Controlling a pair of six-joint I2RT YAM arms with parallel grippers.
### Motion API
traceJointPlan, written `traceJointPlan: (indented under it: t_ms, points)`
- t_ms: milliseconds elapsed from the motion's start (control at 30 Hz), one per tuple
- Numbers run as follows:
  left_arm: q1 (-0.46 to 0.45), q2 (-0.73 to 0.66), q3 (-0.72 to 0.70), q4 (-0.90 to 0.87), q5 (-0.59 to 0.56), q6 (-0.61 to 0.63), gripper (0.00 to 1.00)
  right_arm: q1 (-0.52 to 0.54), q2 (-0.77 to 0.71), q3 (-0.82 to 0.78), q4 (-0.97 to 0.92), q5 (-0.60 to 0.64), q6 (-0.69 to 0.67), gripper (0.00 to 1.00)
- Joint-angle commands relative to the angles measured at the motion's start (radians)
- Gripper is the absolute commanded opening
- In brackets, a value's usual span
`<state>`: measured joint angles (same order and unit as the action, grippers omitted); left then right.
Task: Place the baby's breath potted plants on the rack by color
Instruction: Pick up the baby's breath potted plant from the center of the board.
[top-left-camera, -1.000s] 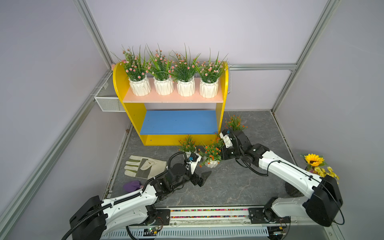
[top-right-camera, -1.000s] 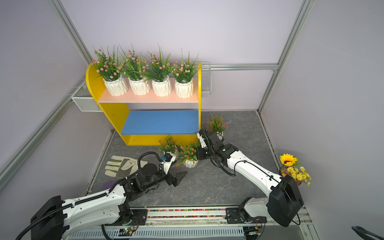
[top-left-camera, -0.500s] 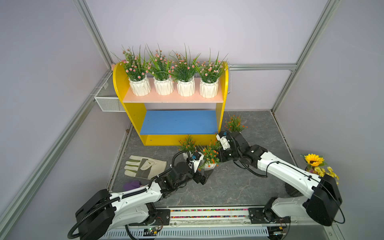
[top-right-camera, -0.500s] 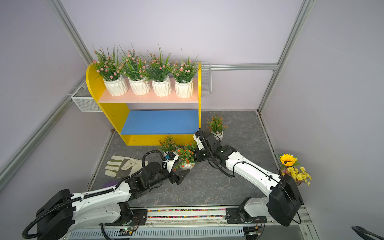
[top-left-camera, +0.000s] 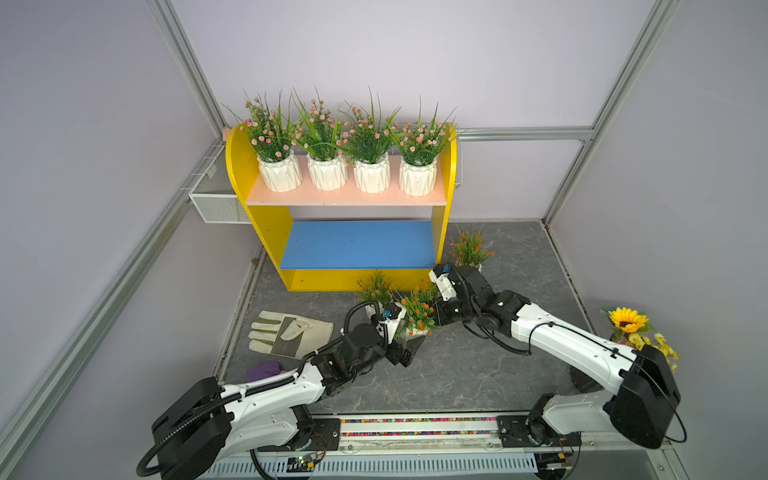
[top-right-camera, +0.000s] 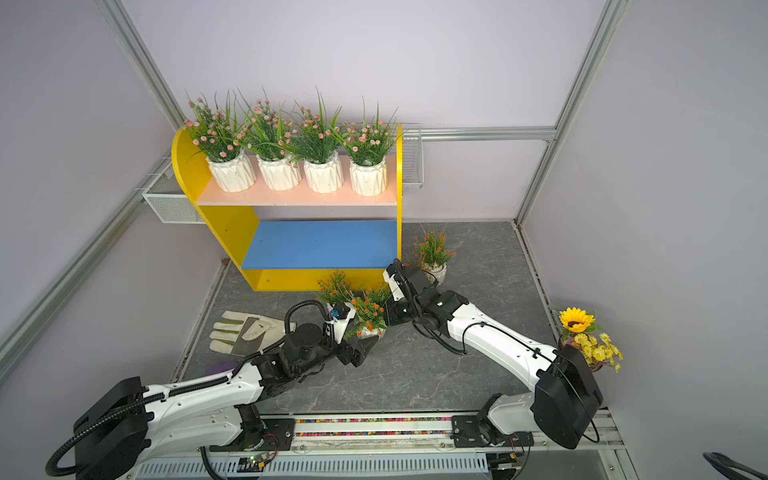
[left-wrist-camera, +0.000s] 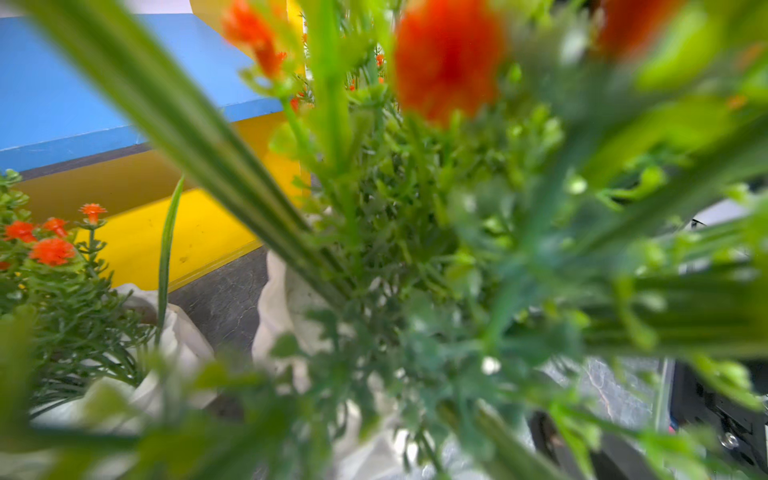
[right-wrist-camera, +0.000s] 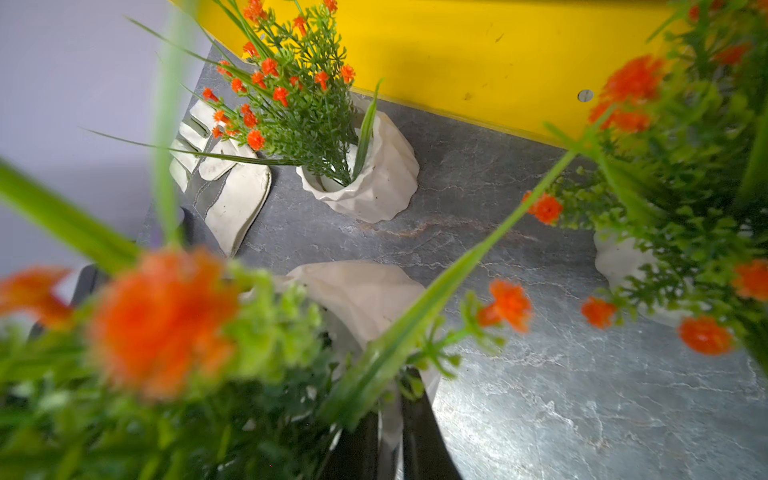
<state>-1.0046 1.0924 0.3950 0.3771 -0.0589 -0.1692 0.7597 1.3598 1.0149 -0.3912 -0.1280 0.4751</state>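
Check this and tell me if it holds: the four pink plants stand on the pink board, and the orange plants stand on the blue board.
One thing is wrong. The orange plants are not on the blue board. They are off the rack, on the grey floor in front of and beside it, as both top views show. The four pink plants do stand on the pink board.

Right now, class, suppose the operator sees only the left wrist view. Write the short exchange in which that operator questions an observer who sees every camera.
Operator: Is anything holding the orange-flowered plant in front of my camera?
Observer: Yes. The right gripper is shut on the rim of its pot.
Operator: Of the rack I see only the blue board and yellow parts of the frame. What stands higher up?
Observer: Four pink-flowered plants stand in a row on the pink upper board.
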Motion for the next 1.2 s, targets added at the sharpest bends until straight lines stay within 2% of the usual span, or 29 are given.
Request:
traceJointPlan:
  t_ms: [0, 467, 700, 1167]
  points:
    - [-0.006, -0.002, 0.012, 0.085, -0.001, 0.019, 1.00, 0.026, -0.012, -0.007, 0.097, -0.097, 0.029, 0.10]
    - [-0.008, -0.069, -0.019, 0.057, -0.015, 0.049, 0.99, 0.027, -0.010, -0.013, 0.126, -0.126, 0.042, 0.10]
    - [-0.009, -0.050, 0.006, -0.010, 0.012, 0.065, 1.00, 0.026, -0.011, 0.005, 0.112, -0.123, 0.033, 0.10]
    - [-0.008, -0.001, 0.020, 0.038, -0.015, 0.085, 0.99, 0.031, -0.031, -0.006, 0.112, -0.170, 0.031, 0.10]
